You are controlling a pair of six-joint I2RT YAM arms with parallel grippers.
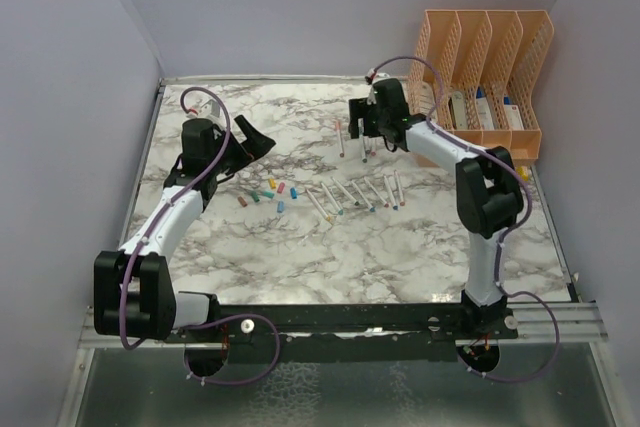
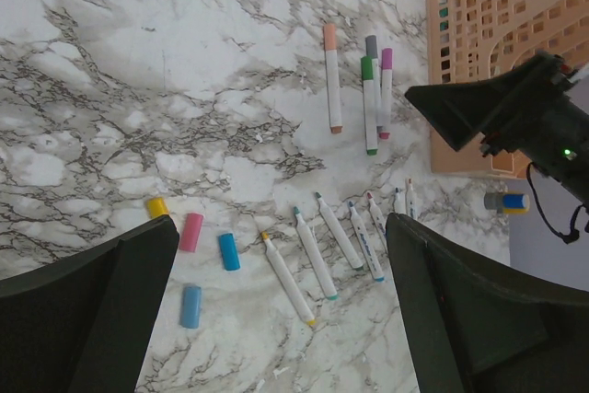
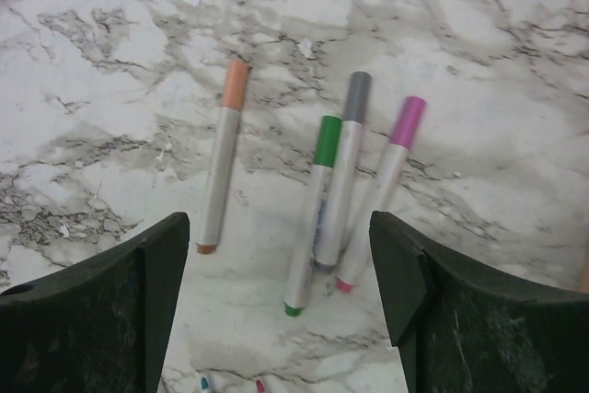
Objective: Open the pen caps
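Light: bright, even and diffuse, falling from above the tabletop [image 1: 300, 257]. The walls [image 1: 60, 97] around it are uniformly lit pale lilac.
Shadows: soft and faint, lying close under the arms [image 1: 170, 212] and beside the pens [image 3: 221, 167] on the tabletop.
Exposure: the white marble of the tabletop is moderately exposed in the left wrist view. The strip below the tabletop's near edge is dimmer and grey.
Focus: the top view is sharp overall, but the pens there are too small for detail. Both wrist views are sharp on the tabletop, with the dark jaws at the lower corners blurred and underexposed.
Other: a green indicator light [image 2: 568, 152] glows at the right edge.
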